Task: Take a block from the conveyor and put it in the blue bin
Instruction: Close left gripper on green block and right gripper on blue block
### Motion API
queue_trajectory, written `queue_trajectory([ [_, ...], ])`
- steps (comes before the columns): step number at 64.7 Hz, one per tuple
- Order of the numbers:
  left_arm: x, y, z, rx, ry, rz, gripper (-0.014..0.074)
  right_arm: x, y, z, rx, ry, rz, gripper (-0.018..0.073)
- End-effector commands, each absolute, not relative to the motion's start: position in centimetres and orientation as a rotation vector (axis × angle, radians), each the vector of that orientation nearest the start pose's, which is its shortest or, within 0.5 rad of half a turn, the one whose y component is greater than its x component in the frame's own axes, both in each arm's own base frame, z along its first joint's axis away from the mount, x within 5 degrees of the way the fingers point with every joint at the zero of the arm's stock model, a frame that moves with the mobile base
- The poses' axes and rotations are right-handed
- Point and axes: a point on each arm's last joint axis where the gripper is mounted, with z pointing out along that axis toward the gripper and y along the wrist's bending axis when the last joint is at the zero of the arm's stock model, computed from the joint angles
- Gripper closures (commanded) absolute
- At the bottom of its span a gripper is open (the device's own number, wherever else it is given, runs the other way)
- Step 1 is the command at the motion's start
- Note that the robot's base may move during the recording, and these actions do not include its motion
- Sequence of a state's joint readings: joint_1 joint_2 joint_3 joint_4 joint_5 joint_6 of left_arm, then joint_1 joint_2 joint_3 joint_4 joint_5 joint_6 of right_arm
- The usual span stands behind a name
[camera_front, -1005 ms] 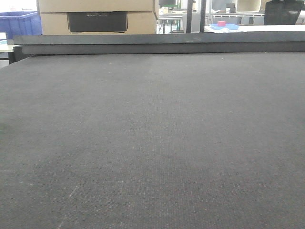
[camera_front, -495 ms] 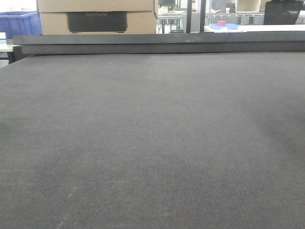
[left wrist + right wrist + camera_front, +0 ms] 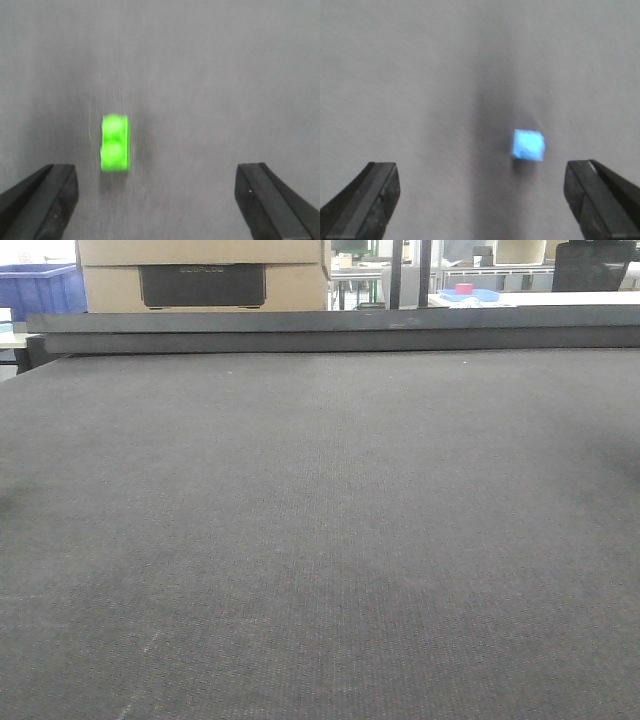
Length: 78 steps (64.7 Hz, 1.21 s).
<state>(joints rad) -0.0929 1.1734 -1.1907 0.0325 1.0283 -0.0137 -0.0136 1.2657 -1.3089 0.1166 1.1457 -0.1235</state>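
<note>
Hovering over the conveyor point(image 3: 320, 520), both hands are hanging spread wide and grasping nothing, so the task is only beginning: no block is lifted yet, and the bin point(image 3: 40, 290) beyond the conveyor's far rail is waiting. The left hand point(image 3: 155, 200) is looking down on a green block point(image 3: 115, 144) lying on the conveyor, off-centre between its fingers. The right hand point(image 3: 481, 200) is facing a blue block point(image 3: 528, 144) likewise, so closing, lifting and dropping are all remaining.

Soft even light; green block point(image 3: 115, 143) overexposed, blurred
</note>
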Motion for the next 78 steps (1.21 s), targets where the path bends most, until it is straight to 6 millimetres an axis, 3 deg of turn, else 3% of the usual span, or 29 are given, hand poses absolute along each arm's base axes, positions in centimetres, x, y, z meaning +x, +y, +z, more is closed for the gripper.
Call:
queue_trajectory([
  [1, 24.0, -1.8, 36.4, 0.138, 2.57, 0.014, 0.0057, 25.2, -0.3, 37.4, -0.156, 2.638, 0.08, -0.0009],
  [20, 27.2, 0.4, 33.2, 0.052, 2.675, -0.065, 0.0057, 28.3, -1.2, 32.9, -0.19, 2.694, 0.058, -0.0009],
  [38, 28.8, 0.5, 30.7, 0.074, 2.768, -0.066, 0.0057, 31.7, -1.7, 27.6, -0.226, 2.757, 0.026, -0.0009],
  [54, 28.8, 0.5, 30.6, 0.074, 2.772, -0.066, 0.0057, 33.3, -3.4, 24.3, -0.169, 2.834, 0.02, -0.0009],
  [78, 28.8, 0.5, 30.6, 0.074, 2.772, -0.066, 0.0057, 34.7, -3.6, 20.7, -0.162, 2.906, 0.036, 0.0008],
])
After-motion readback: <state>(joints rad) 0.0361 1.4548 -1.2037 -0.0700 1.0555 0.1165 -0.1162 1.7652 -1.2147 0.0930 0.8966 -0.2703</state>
